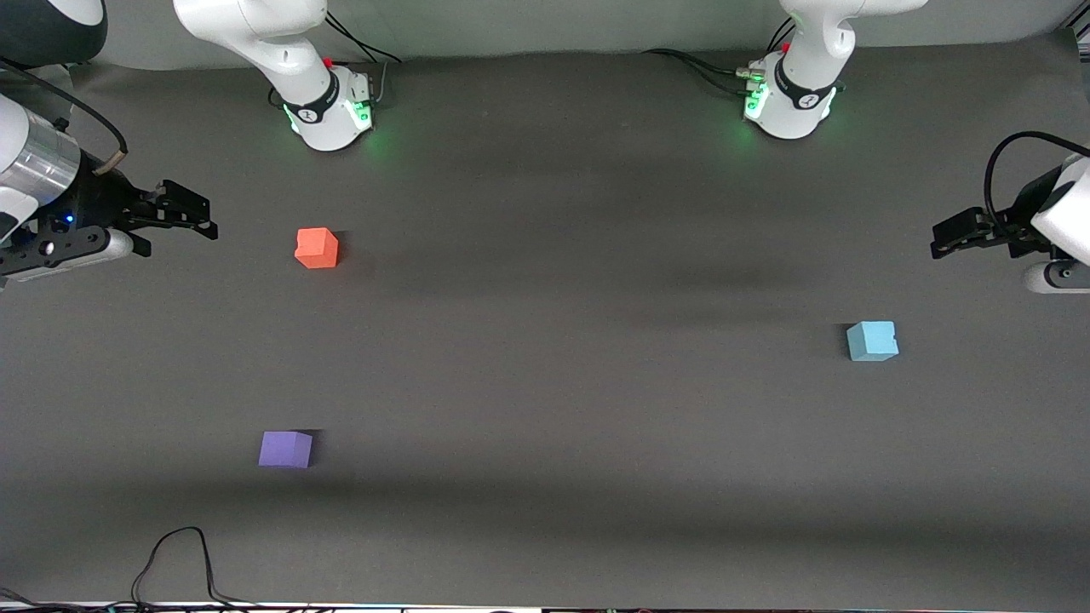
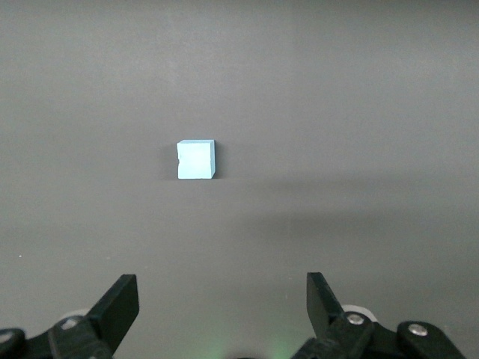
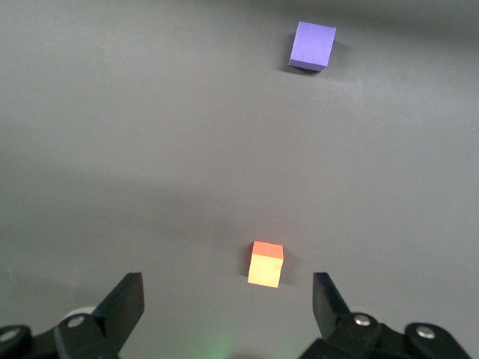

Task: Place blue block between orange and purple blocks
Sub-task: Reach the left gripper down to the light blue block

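Three blocks are lying well apart on the dark bench (image 1: 545, 383), and none is being held; going from the front camera upward, the purple block (image 1: 285, 449) is sitting nearest, toward the right arm's end; the blue block (image 1: 872, 340) is sitting farther from the camera, toward the left arm's end; the orange block (image 1: 317, 248) is lying farthest, above the purple one in the front view and at the same end.

The left tool (image 1: 958, 236) is hanging over the bench edge at its own end with its jaws standing apart and nothing between them; the right tool (image 1: 183, 213) is waiting likewise over its end, jaws apart, empty.

The likely trouble is lying in the long carry; the blue block is looking soft and light, so a shallow or off-centre pinch could be letting it twist or slip on the way; the gap between orange and purple is looking roomy, yet a low approach could still be knocking one of them aside; both arms reaching into that end could be crowding each other.

The bench cover is looking matte, grey and smooth; cables (image 1: 174, 562) are trailing along its near edge; the two arm bases (image 1: 332, 111) are glowing green along the top.
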`<action>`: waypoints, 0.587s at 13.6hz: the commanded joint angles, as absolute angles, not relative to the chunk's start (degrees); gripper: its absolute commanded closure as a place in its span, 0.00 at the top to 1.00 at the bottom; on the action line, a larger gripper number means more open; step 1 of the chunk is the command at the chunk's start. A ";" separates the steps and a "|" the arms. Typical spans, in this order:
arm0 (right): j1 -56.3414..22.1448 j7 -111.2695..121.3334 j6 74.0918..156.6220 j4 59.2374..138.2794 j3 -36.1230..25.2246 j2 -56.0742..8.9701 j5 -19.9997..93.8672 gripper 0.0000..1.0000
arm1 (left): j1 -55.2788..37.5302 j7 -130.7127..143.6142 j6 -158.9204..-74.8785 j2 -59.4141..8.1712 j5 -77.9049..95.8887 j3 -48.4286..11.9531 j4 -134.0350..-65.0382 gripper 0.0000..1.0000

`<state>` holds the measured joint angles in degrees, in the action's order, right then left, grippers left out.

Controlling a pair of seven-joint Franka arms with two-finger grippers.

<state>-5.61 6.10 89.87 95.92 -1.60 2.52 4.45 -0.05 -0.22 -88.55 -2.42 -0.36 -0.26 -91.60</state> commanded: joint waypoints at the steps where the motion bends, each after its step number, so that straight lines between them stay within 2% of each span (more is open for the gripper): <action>1: -5.89 5.62 89.03 94.31 -1.84 1.76 3.60 1.00 | -0.09 -0.62 -88.16 -2.37 0.17 -0.18 -91.58 1.00; 4: -5.98 5.54 89.03 94.31 -1.67 1.76 3.60 1.00 | 0.17 -0.88 -87.80 -2.37 -0.87 0.09 -92.19 1.00; 8: -5.98 5.45 88.95 94.39 -1.67 1.76 3.69 1.00 | 8.33 -12.46 -89.55 1.13 -1.41 -0.09 -97.10 1.00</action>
<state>-5.61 6.10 89.82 95.92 -1.64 2.51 4.45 4.75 -7.01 -88.38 -2.23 -1.15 0.03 -93.15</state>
